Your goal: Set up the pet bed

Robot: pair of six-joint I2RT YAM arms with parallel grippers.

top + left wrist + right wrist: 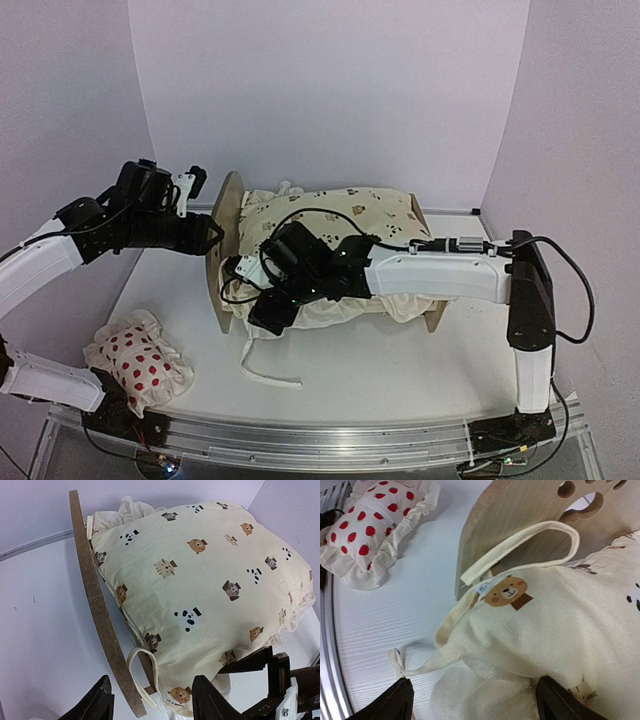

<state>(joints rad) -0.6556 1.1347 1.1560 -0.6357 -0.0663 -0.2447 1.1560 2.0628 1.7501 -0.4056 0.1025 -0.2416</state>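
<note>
The pet bed stands mid-table, its rounded wooden headboard (228, 235) at the left. A cream animal-print cushion (340, 215) lies on it and hangs over the front side. My left gripper (207, 235) is just left of the headboard; in the left wrist view its fingers (215, 700) stand apart, open, with the headboard's lower edge (107, 645) and a cushion corner between them, nothing held. My right gripper (275, 308) is at the bed's front-left corner, open wide (475, 702) over the cushion's drooping corner (520, 645). The striped base is hidden.
A small white pillow with red spots (140, 362) lies at the front left of the table. A loose cushion tie (265, 375) trails on the table in front of the bed. White walls close in behind and at both sides.
</note>
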